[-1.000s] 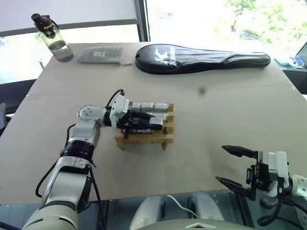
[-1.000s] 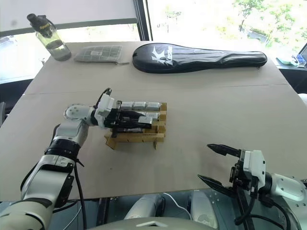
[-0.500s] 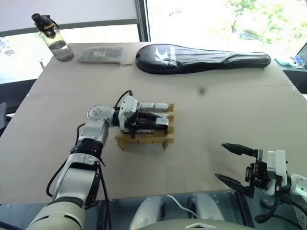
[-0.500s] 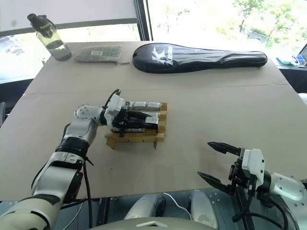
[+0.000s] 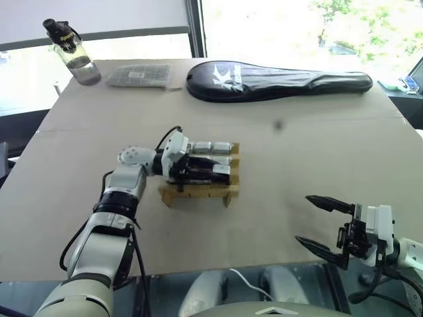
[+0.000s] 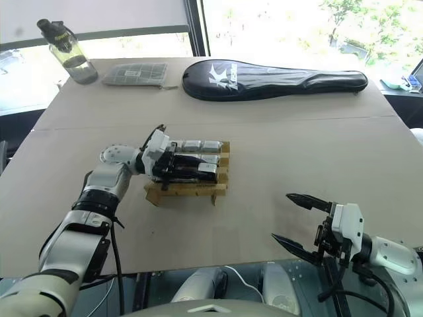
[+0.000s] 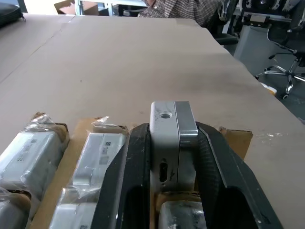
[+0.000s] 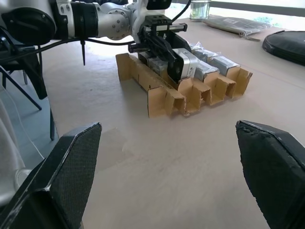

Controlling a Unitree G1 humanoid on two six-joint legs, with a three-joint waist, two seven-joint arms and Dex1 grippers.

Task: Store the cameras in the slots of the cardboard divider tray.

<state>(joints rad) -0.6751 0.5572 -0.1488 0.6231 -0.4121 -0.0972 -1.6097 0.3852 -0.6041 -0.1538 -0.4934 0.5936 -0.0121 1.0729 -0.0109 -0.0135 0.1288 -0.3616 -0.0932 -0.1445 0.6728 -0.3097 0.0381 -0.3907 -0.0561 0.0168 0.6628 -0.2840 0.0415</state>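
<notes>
Now left gripper (image 7: 172, 157) clamps a camera (image 7: 170, 138) over the tray (image 5: 198, 191); right gripper (image 5: 325, 223) gapes wide, empty.

The left gripper (image 5: 221, 173), clamped on a camera (image 7: 171, 138), now sits slightly farther right and lower over the cardboard tray (image 5: 198, 191) than a second ago.
</notes>
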